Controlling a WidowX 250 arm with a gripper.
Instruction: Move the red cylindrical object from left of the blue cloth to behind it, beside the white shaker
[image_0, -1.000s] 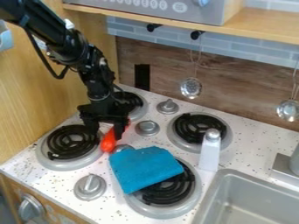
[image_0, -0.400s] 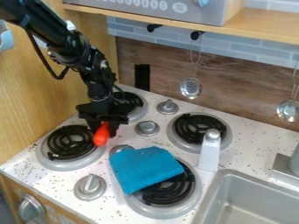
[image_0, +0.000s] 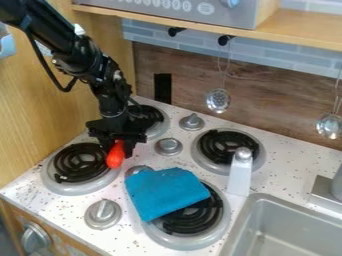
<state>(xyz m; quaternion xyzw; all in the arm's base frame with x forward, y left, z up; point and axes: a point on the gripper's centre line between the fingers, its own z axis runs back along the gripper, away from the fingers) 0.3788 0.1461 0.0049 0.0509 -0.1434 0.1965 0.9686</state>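
Observation:
The black gripper (image_0: 117, 149) hangs low over the stove's left side, between the front-left burner (image_0: 81, 162) and the rear-left burner (image_0: 148, 120). It is shut on a red-orange object (image_0: 115, 155), whose rounded lower end sticks out below the fingers, beside the right rim of the front-left burner. The object's upper part is hidden by the gripper. To the right, a folded blue cloth (image_0: 164, 191) lies partly over the front-right burner (image_0: 194, 214).
A white upright post (image_0: 240, 172) stands between the right burners and the grey sink (image_0: 287, 220). Metal knobs (image_0: 168, 146) rise from the speckled stovetop. Small ladles (image_0: 218, 100) hang at the back wall, under a wooden shelf (image_0: 294, 27).
The gripper's fingers have come closer together around the red-orange object. That object has shifted a little left and up, from the right finger to between both. The cloth has stayed put.

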